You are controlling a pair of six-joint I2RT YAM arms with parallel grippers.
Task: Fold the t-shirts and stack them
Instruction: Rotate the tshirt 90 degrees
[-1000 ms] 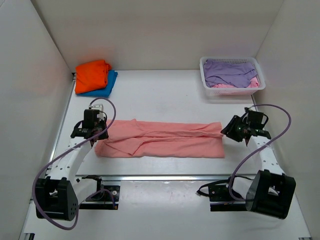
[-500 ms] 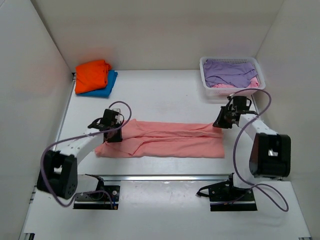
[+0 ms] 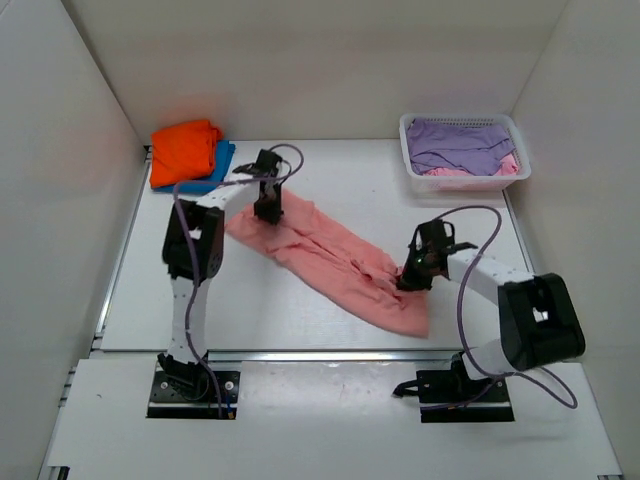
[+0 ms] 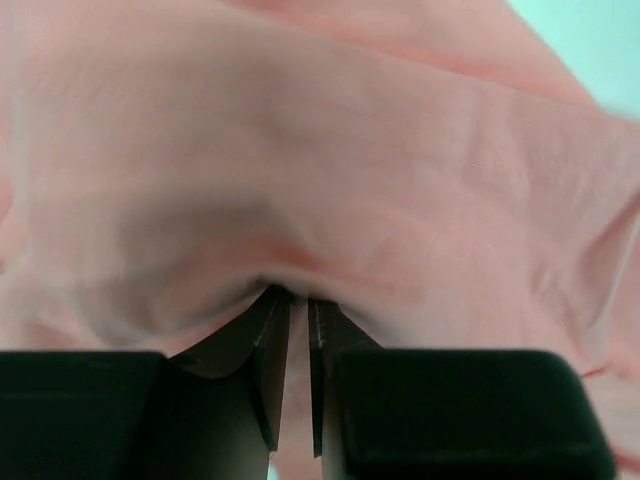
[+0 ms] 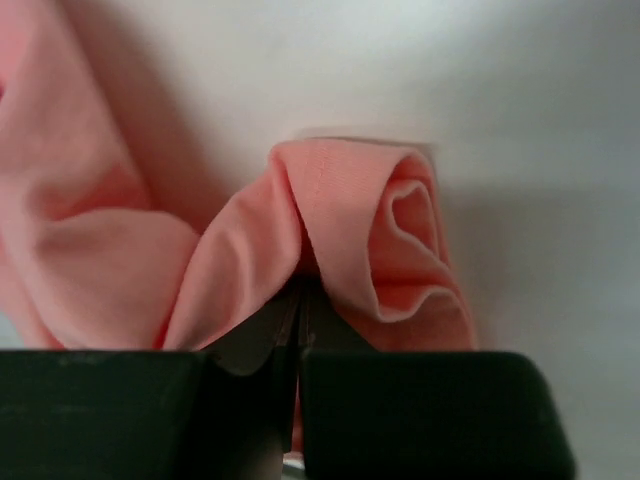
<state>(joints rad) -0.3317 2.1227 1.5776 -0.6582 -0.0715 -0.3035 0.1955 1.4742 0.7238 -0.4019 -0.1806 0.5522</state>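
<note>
A salmon-pink t-shirt (image 3: 335,262), folded into a long strip, lies slanted across the table from upper left to lower right. My left gripper (image 3: 268,208) is shut on its upper-left end; the cloth fills the left wrist view (image 4: 330,190). My right gripper (image 3: 408,277) is shut on a bunched fold near its lower-right end, seen in the right wrist view (image 5: 350,220). A folded bright orange t-shirt (image 3: 185,148) lies on a folded blue t-shirt (image 3: 212,172) at the back left. A lavender-purple t-shirt (image 3: 455,143) lies in the basket.
The white mesh basket (image 3: 412,160) stands at the back right, with more pink cloth (image 3: 455,173) under the purple shirt. White walls close in the table on the left, back and right. A metal rail runs along the table's near edge (image 3: 330,353).
Both grippers have closed on the ends of the pink shirt. The left end moved back and right, the right end moved forward and left, so the strip now lies slanted.
</note>
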